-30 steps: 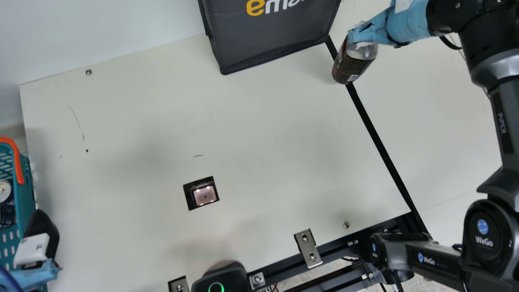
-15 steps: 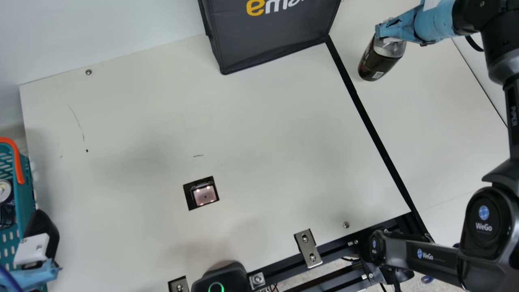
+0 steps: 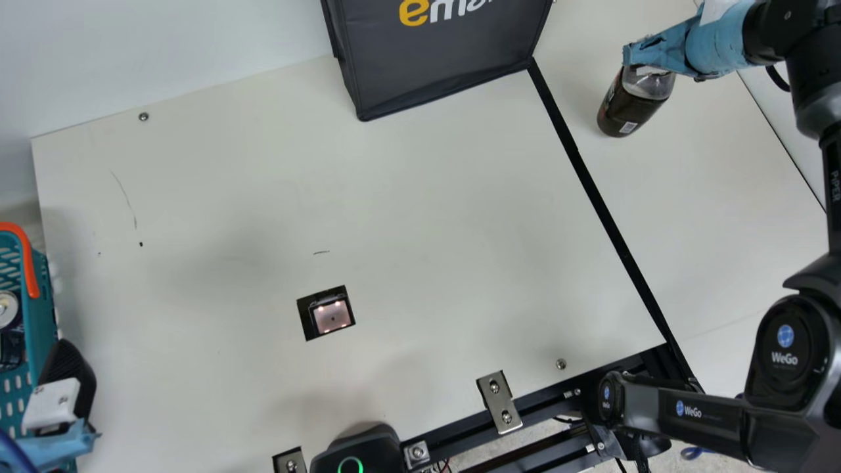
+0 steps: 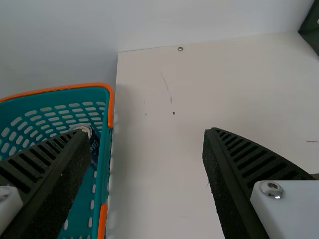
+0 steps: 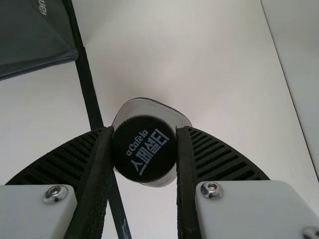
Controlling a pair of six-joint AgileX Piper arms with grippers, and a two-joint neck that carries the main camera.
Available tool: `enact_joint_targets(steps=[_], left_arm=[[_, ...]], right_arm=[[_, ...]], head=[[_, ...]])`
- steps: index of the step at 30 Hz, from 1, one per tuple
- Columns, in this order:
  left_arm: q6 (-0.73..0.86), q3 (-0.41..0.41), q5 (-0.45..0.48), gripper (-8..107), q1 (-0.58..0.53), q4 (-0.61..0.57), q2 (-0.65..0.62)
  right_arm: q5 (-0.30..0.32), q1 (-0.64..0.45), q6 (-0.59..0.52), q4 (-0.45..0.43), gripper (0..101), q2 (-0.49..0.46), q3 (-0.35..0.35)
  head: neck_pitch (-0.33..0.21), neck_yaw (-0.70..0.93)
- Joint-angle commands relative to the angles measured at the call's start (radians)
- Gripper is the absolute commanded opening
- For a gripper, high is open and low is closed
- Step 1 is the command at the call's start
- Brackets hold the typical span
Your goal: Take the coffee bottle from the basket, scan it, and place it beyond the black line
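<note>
My right gripper (image 3: 640, 66), wrapped in blue at its wrist, holds the coffee bottle (image 3: 632, 108) at the top right of the main view, on the far side of the black line (image 3: 604, 203). In the right wrist view the black cap of the coffee bottle (image 5: 144, 148) is pinched by both fingers of the right gripper (image 5: 144, 149). Whether the base touches the table I cannot tell. My left gripper (image 3: 62, 387) is at the teal basket (image 3: 43, 295); in the left wrist view the left gripper (image 4: 144, 164) stands open with nothing between its fingers. The scanner (image 3: 332, 315) is lit in the table.
A dark bag (image 3: 440, 59) stands at the table's back, just left of the black line. Cans lie in the basket (image 4: 103, 169). A black device with a green ring (image 3: 358, 453) and a metal bracket (image 3: 499, 402) sit at the front edge.
The right gripper has carried the coffee bottle rightward across the black line, then slightly farther right and toward the front. The left arm has kept still.
</note>
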Motion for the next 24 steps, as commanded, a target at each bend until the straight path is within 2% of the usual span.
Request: enact_joint_targets(steps=[1,17,24], left_arm=[[0.0,0.0,0.0,90,0.0,0.0,0.0],[0.0,0.0,0.0,90,0.0,0.0,0.0],[0.0,0.0,0.0,90,0.0,0.0,0.0]], right_arm=[[-0.003,-0.003,0.0,0.002,0,0.001,0.004],[-0.044,-0.017,-0.003,0.013,0,-0.003,0.056],[-0.058,-0.016,-0.002,0.017,21,-0.007,0.074]], head=[[-0.017,-0.002],[-0.017,-0.002],[-0.017,-0.002]])
